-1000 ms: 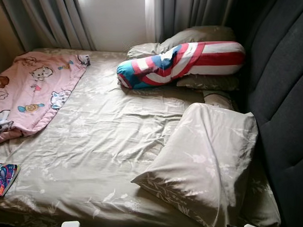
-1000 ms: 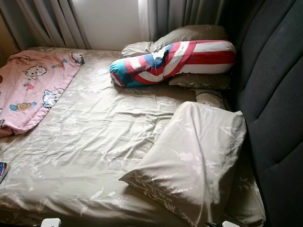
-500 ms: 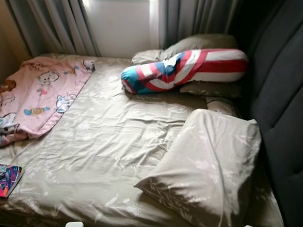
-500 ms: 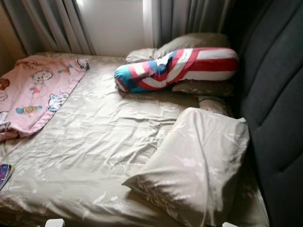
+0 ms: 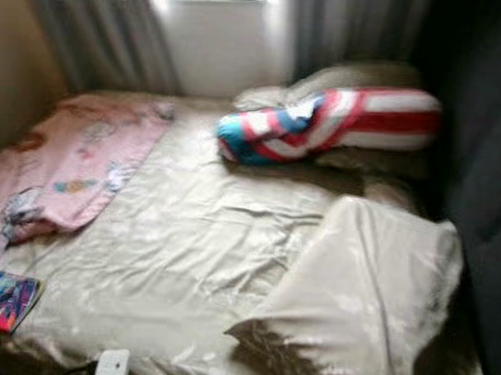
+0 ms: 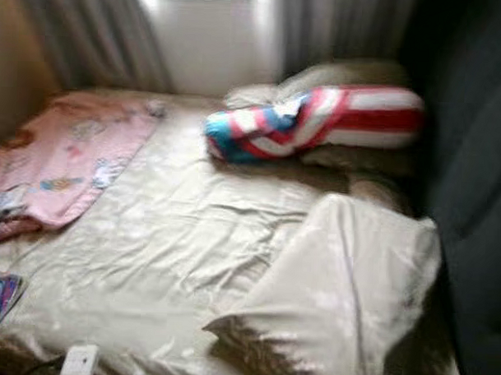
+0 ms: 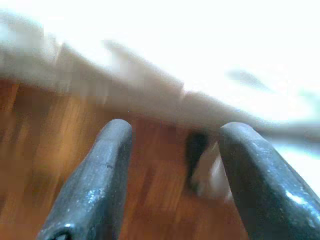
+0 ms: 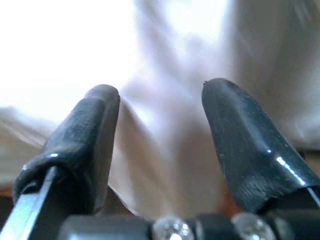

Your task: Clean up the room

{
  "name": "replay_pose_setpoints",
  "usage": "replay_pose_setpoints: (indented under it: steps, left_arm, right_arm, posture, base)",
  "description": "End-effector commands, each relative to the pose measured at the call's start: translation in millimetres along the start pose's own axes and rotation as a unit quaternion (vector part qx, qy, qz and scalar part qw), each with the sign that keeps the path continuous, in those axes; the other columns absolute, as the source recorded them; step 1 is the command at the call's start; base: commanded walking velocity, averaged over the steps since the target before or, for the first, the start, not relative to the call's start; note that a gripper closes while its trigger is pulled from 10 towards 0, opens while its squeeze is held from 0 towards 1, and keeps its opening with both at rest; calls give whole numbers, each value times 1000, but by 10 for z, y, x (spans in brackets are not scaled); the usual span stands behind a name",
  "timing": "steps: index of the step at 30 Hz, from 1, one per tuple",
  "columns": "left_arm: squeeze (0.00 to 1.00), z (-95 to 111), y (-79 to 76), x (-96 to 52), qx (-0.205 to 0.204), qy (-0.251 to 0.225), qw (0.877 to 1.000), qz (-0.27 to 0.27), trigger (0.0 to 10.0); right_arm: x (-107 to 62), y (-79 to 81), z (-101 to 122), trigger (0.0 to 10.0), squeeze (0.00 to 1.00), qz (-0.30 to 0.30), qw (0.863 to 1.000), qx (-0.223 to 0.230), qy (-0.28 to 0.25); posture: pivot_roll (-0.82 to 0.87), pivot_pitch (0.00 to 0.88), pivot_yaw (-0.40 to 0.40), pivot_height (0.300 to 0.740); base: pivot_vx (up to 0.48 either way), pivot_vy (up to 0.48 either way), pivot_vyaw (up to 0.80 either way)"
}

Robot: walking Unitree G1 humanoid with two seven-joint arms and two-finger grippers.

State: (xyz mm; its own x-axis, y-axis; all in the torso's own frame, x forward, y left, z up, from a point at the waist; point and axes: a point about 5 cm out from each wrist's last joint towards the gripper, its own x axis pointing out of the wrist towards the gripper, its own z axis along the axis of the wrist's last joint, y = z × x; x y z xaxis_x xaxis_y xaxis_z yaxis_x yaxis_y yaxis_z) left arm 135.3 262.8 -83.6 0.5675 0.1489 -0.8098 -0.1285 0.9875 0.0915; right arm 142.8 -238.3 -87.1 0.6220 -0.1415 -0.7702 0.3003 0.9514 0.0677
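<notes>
A bed with a beige sheet (image 5: pixel 191 251) lies before me, blurred. A large beige pillow (image 5: pixel 370 290) sits at its near right. A red, white and blue striped bolster (image 5: pixel 335 125) rests at the far right on more beige pillows (image 5: pixel 353 76). A pink cartoon blanket (image 5: pixel 78 161) is bunched at the left. A colourful book (image 5: pixel 8 298) lies at the near left corner. My left gripper (image 7: pixel 172 165) is open above wooden floor beside the bed's edge. My right gripper (image 8: pixel 160 135) is open, facing pale bedding.
A dark padded headboard (image 5: pixel 482 163) runs along the right side. Grey curtains (image 5: pixel 99 34) and a bright window (image 5: pixel 215 22) stand behind the bed. A small white object (image 5: pixel 113 364) shows at the bottom edge, near the bed's front.
The whole picture has shifted rightward and blurred, so the camera has moved. The bedding, pillows and book keep their places relative to each other.
</notes>
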Motion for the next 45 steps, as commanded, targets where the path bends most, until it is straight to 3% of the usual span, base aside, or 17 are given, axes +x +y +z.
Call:
replay_pose_setpoints:
  steps: [1, 5, 10, 14, 15, 19, 21, 23, 25, 29, 31, 34, 37, 38, 39, 40, 45]
  left_arm:
    - [0, -61, -67, -2, -9, 9, 1000, -5, 10000]
    - [0, -32, -113, 11, -8, 2, 1000, -6, 10000]
    - [0, 254, -269, 90, -11, -44, 999, -20, 10000]
    - [0, 656, -318, 139, -26, -114, 993, -25, 10000]
    - [0, 656, -318, 139, -26, -114, 993, -25, 10000]
    - [0, 1191, -625, 170, -12, -180, 982, -57, 10000]
    - [0, 1259, -648, 162, -11, -193, 979, -62, 10000]
    - [0, 1351, -692, 144, -10, -217, 974, -70, 10000]
    - [0, 1407, -733, 121, -5, -240, 968, -77, 10000]
    - [0, 1480, -723, 52, 9, -291, 952, -98, 10000]
    - [0, 1475, -731, 44, 16, -293, 950, -107, 10000]
    - [0, 1228, -822, 42, 78, -225, 942, -236, 10000]
    - [0, 1149, -686, 28, 158, -204, 935, -244, 10000]
    - [0, 1154, -541, 26, 204, -197, 933, -222, 10000]
    - [0, 1154, -541, 26, 204, -197, 933, -222, 10000]
    - [0, 1193, -354, 20, 244, -189, 932, -191, 10000]
    - [0, 1364, 4, -12, 337, -176, 919, -102, 10000]
  right_arm:
    - [-26, -41, -63, 10000, 0, -8, 1000, 2, 8]
    - [-26, -41, -61, 10000, 0, -9, 1000, 3, 7]
    - [-31, -34, -41, 10000, 0, -6, 1000, 21, -15]
    - [-41, -34, -6, 10000, 0, -8, 998, 33, -44]
    - [-41, -34, -6, 10000, 0, -8, 998, 33, -44]
    - [-52, -31, 24, 10000, 0, 6, 997, 37, -67]
    - [-54, -34, 24, 10000, 0, 5, 997, 39, -68]
    - [119, 339, 529, 10000, 0, 23, 991, 30, -125]
    - [163, 498, 759, 10000, 0, 27, 988, 26, -152]
    - [164, 450, 752, 10000, 0, 26, 988, 33, -148]
    - [164, 445, 751, 10000, 0, 28, 988, 34, -147]
    - [166, 442, 741, 10000, 0, 31, 989, 33, -142]
    - [167, 444, 742, 10000, 0, 31, 989, 34, -142]
    - [170, 450, 748, 10000, 0, 28, 989, 33, -141]
    - [170, 450, 748, 10000, 0, 28, 989, 33, -141]
    - [172, 454, 754, 10000, 0, 27, 989, 31, -140]
    - [174, 446, 763, 10000, 0, 25, 989, 31, -141]
  posture:
    - [35, 8, -26, 740]
    - [35, 13, -27, 740]
    - [36, 27, -24, 740]
    - [43, 38, -29, 740]
    - [43, 38, -29, 740]
    - [29, 42, -35, 740]
    - [29, 42, -35, 740]
    - [25, 43, -34, 740]
    - [19, 43, -33, 740]
    - [4, 41, -32, 740]
    - [10, 42, -32, 740]
    - [11, 40, -30, 740]
    - [11, 39, -31, 740]
    - [17, 37, -30, 740]
    - [17, 37, -30, 740]
    - [15, 37, -30, 740]
    - [16, 34, -30, 740]
  base:
    - [0, 0, 0]
    - [0, 0, 0]
    - [0, 0, 0]
    - [0, 0, 0]
    - [0, 0, 0]
    - [0, 0, 0]
    - [0, 0, 0]
    - [0, 0, 0]
    - [0, 0, 0]
    - [0, 0, 0]
    - [0, 0, 0]
    - [0, 0, 0]
    - [0, 0, 0]
    - [0, 0, 0]
    - [0, 0, 0]
    - [0, 0, 0]
    - [0, 0, 0]
